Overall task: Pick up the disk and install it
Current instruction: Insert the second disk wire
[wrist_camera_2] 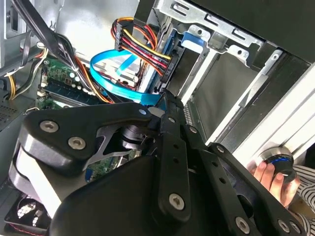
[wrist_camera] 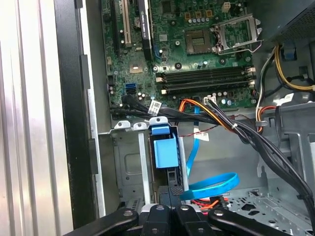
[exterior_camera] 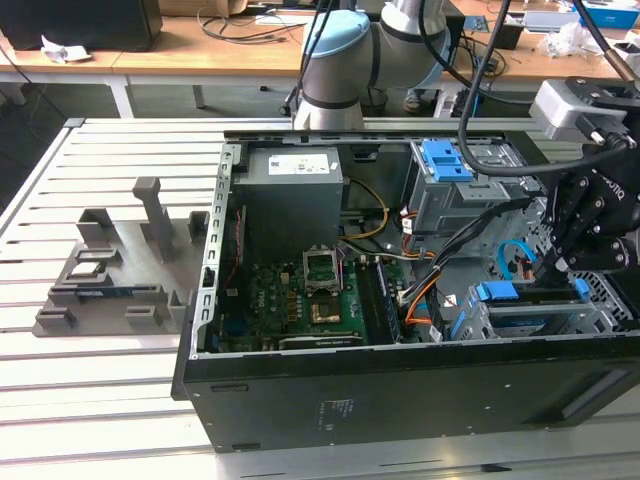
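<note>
The tool (exterior_camera: 553,266) hangs low inside the open computer case (exterior_camera: 400,392), at the corner drive cage (exterior_camera: 604,298), with its fingers (wrist_camera: 169,192) drawn tight together; I cannot tell whether anything is pinched between them. Just ahead of its tips, in the first wrist view, the disk (wrist_camera: 165,150) sits edge-on in the cage slot, its blue rail tab at the end away from the tool and the cage's bent metal walls (wrist_camera: 129,167) close on both sides. In the exterior view the disk (exterior_camera: 530,318) lies directly beneath the tool, its blue rails level with the cage rim. Room is scarce: a looped blue flat cable (wrist_camera: 211,187) curls beside the fingertips, and a black cable bundle (wrist_camera: 246,140) crosses just beyond the slot. Further past the tool lies the motherboard (exterior_camera: 300,300), with cables draped across its near edge. The case's black side wall (wrist_camera: 74,123) runs alongside the cage, and past it the slatted tabletop (exterior_camera: 100,385). In the second wrist view a person's hand (wrist_camera_2: 269,179) rests outside the case behind the tool (wrist_camera_2: 165,98).
</note>
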{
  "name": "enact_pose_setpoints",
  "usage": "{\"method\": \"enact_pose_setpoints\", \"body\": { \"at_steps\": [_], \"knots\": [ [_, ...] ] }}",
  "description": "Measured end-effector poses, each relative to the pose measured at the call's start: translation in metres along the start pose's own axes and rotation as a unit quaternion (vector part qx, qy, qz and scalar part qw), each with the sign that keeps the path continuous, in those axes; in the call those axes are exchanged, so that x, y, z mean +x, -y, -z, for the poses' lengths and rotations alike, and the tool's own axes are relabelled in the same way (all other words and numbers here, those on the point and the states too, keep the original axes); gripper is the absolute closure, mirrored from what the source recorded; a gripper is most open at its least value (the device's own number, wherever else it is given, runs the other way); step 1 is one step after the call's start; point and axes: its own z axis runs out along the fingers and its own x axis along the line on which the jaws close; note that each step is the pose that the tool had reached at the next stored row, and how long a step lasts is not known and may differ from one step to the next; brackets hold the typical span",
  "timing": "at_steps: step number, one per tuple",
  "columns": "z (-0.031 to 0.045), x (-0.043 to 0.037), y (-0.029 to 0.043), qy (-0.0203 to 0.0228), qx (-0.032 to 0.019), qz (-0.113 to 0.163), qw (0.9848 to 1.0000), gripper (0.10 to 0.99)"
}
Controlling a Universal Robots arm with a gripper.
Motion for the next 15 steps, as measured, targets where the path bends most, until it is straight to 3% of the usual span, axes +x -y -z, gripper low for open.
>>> {"method": "enact_pose_setpoints", "body": {
  "at_steps": [15],
  "knots": [
    [-0.0092, 0.0017, 0.0027, -0.0002, -0.0004, 0.000, 1.0000, 0.980]
  ]
}}
